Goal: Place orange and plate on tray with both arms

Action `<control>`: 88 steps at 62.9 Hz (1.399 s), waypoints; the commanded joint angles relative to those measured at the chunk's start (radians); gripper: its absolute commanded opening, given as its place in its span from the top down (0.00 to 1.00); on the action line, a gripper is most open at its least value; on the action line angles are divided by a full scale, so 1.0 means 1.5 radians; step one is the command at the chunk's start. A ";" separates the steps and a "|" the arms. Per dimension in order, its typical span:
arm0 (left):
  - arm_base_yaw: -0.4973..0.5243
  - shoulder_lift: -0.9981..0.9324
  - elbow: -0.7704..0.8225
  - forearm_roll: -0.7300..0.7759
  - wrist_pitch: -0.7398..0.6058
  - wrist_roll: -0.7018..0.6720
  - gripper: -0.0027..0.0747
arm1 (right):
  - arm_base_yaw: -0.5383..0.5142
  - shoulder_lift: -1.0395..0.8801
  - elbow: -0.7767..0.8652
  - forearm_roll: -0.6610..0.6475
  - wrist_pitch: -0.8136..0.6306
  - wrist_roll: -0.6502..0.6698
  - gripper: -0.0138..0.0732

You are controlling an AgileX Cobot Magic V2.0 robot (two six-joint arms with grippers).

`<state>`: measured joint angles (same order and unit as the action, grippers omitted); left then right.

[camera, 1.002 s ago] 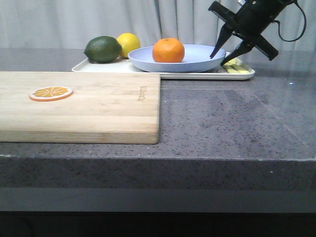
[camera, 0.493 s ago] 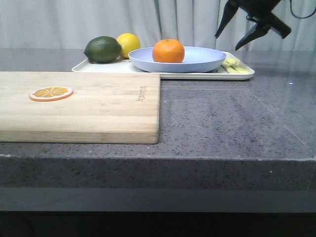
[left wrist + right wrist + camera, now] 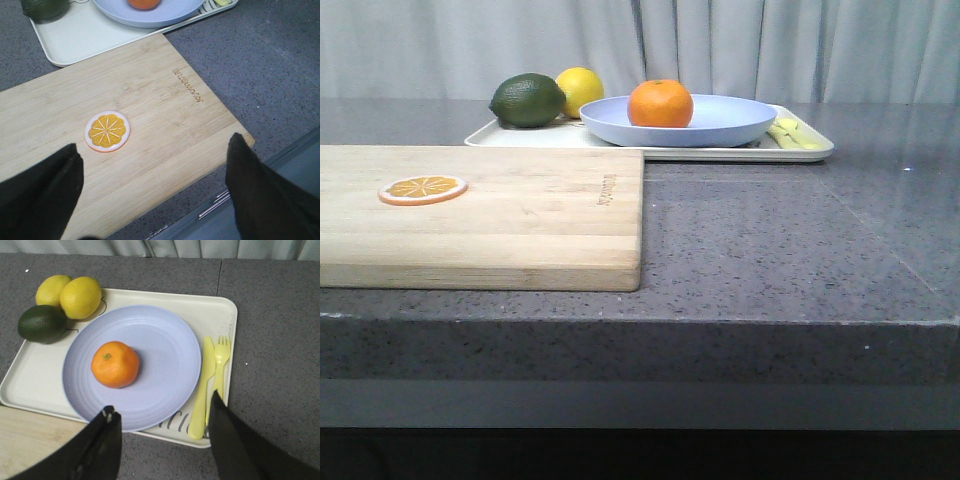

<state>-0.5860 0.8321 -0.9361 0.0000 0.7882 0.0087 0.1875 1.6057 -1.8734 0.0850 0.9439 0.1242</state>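
Table (image 3: 790,250): dark grey speckled stone, backed by pale grey curtains (image 3: 720,45). A light wooden cutting board (image 3: 500,215) is laid on the near left part, with a flat orange slice disc (image 3: 423,188) resting on it.

Tray (image 3: 150,297): off-white, set at the far side of the table, just beyond the board. The plate (image 3: 165,365), pale lavender-blue, is seated on the tray, and the orange (image 3: 115,364) is seen lying in the plate, left of its middle. Two lemons (image 3: 80,297) and a dark green avocado (image 3: 42,323) are grouped on the tray beside the plate, and a yellow knife (image 3: 202,390) and fork (image 3: 220,365) are laid on the tray's other side.

Left pincer (image 3: 152,192): spread wide, nothing held, hung above the board near the slice disc.

Right pincer (image 3: 162,442): spread wide, nothing held or touched, hung above the tray's near edge.
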 commanded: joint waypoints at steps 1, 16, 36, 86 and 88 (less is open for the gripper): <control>0.000 0.000 -0.016 0.000 -0.044 -0.006 0.24 | 0.001 -0.112 0.100 -0.020 -0.096 -0.028 0.36; 0.000 0.000 -0.015 0.000 -0.045 -0.006 0.24 | 0.001 -0.331 0.405 -0.075 -0.176 -0.029 0.36; 0.000 0.000 -0.015 0.000 -0.045 -0.006 0.24 | 0.001 -0.595 0.638 -0.075 -0.147 -0.029 0.36; 0.000 0.000 -0.015 0.000 -0.046 -0.006 0.86 | 0.001 -0.840 0.776 -0.091 -0.086 -0.029 0.83; 0.000 0.000 -0.015 0.000 -0.046 -0.006 0.93 | 0.001 -0.840 0.776 -0.091 -0.086 -0.029 0.87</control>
<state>-0.5860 0.8321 -0.9361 0.0000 0.7882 0.0087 0.1895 0.3358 -0.6861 -0.0335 0.8833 0.0931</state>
